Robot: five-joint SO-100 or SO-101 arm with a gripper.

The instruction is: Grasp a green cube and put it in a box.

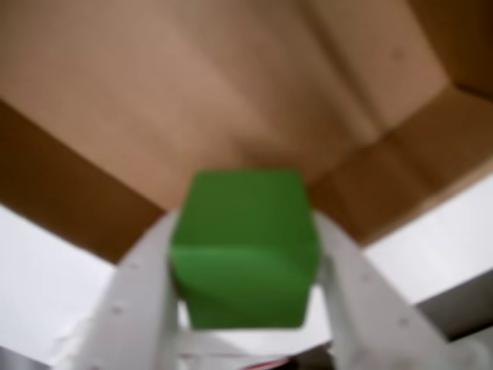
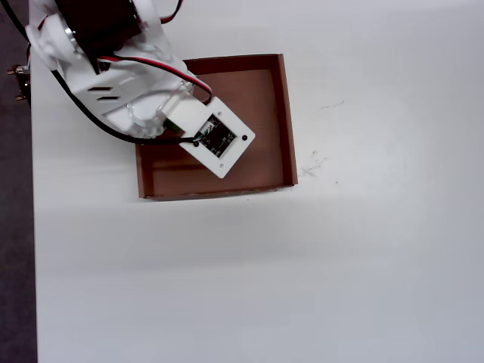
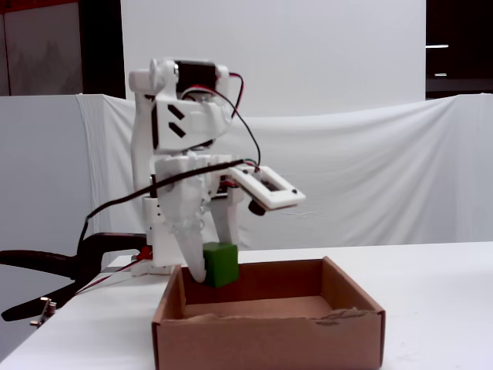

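The green cube sits between my gripper's two white fingers, which are shut on its sides. Behind it the wrist view is filled by the brown floor and walls of the box. In the fixed view the gripper points down and holds the cube inside the back left part of the box, the cube's lower half below rim level. Whether it touches the floor I cannot tell. In the overhead view the arm covers the box's upper left part and hides the cube.
The box stands on a white table. The table's left edge runs close to the arm's base. A black clamp lies at the left in the fixed view. A white cloth backdrop hangs behind the table.
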